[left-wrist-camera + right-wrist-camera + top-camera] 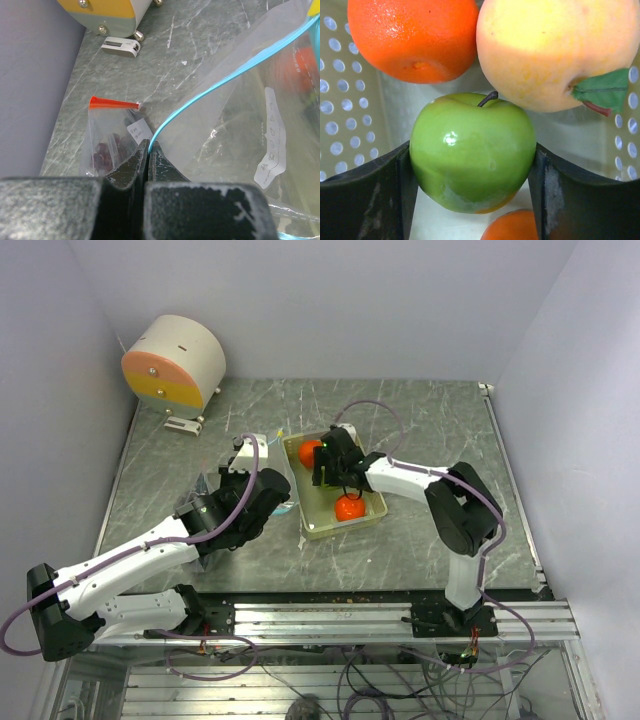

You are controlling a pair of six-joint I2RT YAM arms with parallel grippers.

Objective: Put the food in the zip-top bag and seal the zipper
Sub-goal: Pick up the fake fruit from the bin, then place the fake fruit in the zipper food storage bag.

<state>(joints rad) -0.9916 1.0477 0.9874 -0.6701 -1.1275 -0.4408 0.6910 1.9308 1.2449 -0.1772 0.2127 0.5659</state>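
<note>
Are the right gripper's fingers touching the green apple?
Touching. The right wrist view shows the green apple wedged between the right gripper's fingers, both inner faces against its sides with no gap.

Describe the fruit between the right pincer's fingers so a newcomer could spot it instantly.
Find the pale perforated basket mid-table, where the right pincer reaches in. The green apple sits between its fingers, next to an orange and a yellow peach with a leaf. It is the only glossy green fruit in view, with a dark curved stem.

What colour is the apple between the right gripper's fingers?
Green; the apple shows best in the right wrist view.
</note>
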